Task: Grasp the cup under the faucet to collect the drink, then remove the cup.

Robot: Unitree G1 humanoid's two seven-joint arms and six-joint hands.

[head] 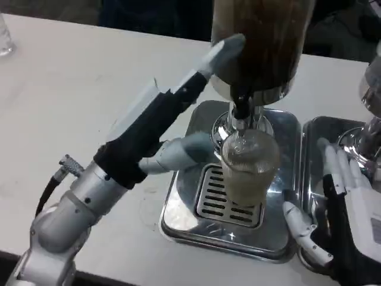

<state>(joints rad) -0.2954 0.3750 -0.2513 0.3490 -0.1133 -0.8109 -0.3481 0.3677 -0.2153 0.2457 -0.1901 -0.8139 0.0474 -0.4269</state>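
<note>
A ribbed clear cup [250,170] with pale drink in it stands on the slotted grille of a steel drip tray [178,217], directly under the black faucet [241,107] of a dark drink dispenser [265,42]. My left hand [172,113] reaches up from the left. One long finger lies against the dispenser's lower body and the thumb points at the cup's left side, just short of it. My right hand [339,208] is to the right of the cup with its fingers spread. It holds nothing and there is a gap between it and the glass.
A second steel tray [318,134] and the base of another dispenser [372,125] sit at the right edge, under my right hand. A clear glass [5,36] stands at the far left. The white table [77,89] stretches left; its front edge is close.
</note>
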